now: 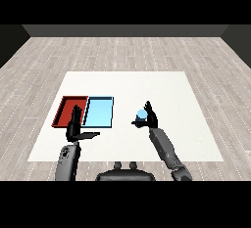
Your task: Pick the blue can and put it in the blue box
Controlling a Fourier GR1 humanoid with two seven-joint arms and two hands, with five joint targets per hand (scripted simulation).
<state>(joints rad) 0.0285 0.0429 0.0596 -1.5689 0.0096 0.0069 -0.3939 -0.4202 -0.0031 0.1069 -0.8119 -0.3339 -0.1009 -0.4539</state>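
**On desk right of trays: can at right hand, not in blue tray**

On white desk (196, 139), two trays side by side toward left: red tray (62, 111) at far left, blue tray (99, 112) touching its right edge. Nothing seen inside either.

Right of blue tray, clear of it: blue can (141, 115), its rounded light-blue top and part of its dark blue side below showing. Sits in right hand (151, 119), between fingers and thumb. Fingers up along can's right side, thumb out to left below it; looks curled round can. Cannot tell whether can rests on desk or hangs above it. Grey right forearm (166, 148) running in from lower right.

Left hand (74, 129) over desk, just in front of the seam between red and blue trays. Fingers straight and pointing up, thumb stuck out right, relaxed, holding nothing. Fingertips overlapping red tray's near right corner in view. Grey left forearm (66, 162) coming up from lower left.

Around desk: pale wood-plank floor (122, 51).
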